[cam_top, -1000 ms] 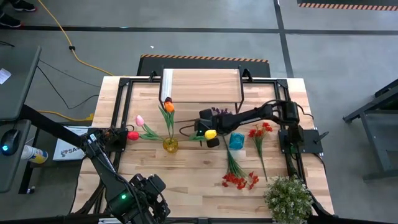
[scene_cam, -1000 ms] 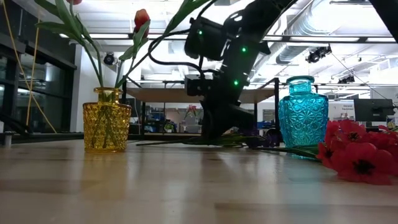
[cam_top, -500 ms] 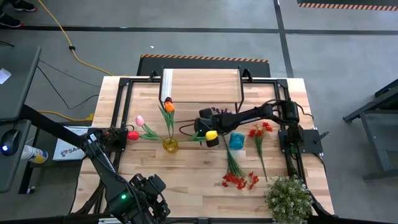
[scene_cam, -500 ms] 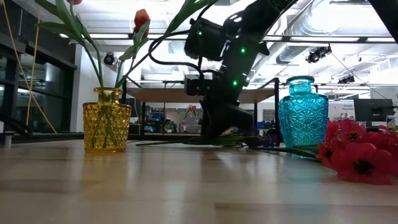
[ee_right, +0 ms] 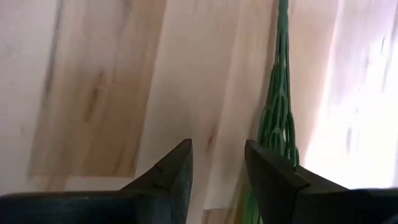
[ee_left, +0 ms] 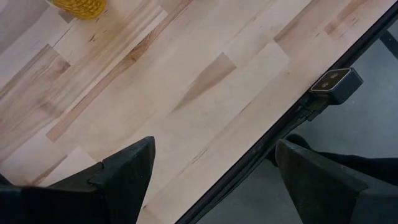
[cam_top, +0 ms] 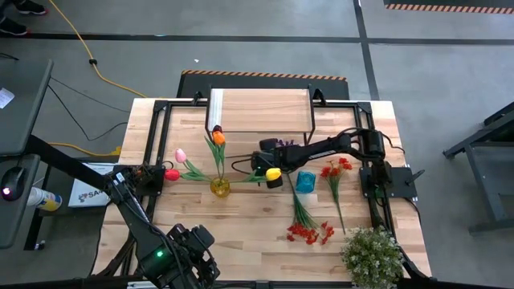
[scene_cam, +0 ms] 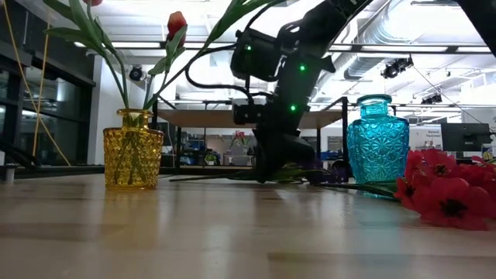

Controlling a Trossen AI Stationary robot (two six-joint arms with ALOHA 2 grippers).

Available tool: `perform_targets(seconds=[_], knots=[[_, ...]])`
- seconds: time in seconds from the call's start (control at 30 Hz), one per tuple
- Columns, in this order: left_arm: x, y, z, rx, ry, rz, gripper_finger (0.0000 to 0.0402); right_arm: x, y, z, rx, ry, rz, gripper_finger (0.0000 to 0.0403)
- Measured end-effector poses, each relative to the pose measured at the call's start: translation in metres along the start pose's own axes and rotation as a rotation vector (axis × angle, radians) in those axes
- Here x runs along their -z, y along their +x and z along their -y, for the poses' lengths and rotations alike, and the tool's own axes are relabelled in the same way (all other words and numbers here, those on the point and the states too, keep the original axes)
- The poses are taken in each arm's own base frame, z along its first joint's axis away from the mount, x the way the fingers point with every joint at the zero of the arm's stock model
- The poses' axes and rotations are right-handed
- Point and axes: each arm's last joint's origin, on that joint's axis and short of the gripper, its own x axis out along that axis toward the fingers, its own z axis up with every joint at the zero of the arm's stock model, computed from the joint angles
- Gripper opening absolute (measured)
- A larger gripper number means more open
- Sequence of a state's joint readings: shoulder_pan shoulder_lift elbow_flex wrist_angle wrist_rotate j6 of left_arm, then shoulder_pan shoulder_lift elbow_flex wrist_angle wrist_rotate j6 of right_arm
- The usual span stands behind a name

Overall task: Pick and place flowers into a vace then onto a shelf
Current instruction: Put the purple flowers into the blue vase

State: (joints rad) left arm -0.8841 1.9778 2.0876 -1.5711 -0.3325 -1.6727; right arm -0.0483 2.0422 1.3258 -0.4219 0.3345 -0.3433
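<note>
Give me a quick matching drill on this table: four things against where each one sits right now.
Things:
1 yellow vase
2 teal vase
3 potted plant
4 shelf

Places:
a near right corner of the table
b far edge, centre
c just right of the right tool
d left of the right tool, holding tulips

Pairs: 1-d, 2-c, 3-a, 4-b

A workshop: concrete floor, exposed ceiling ducts, hazard-striped tape.
</note>
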Motion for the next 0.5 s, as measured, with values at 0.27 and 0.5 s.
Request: perform_targets(seconds=[0.27, 0.5], knots=[[-0.0001, 0.0, 0.0, 0.0, 0.0, 0.003, 0.0365, 0.0023, 0.0024, 0.0006, 0.068, 0.046, -0.039, 0.0138], [-0.0004, 0.0, 0.0001, 0.002, -0.001, 0.014, 0.0365, 0.0026, 0.0025, 0.0008, 0.08, 0.075, -0.044, 0.0138]])
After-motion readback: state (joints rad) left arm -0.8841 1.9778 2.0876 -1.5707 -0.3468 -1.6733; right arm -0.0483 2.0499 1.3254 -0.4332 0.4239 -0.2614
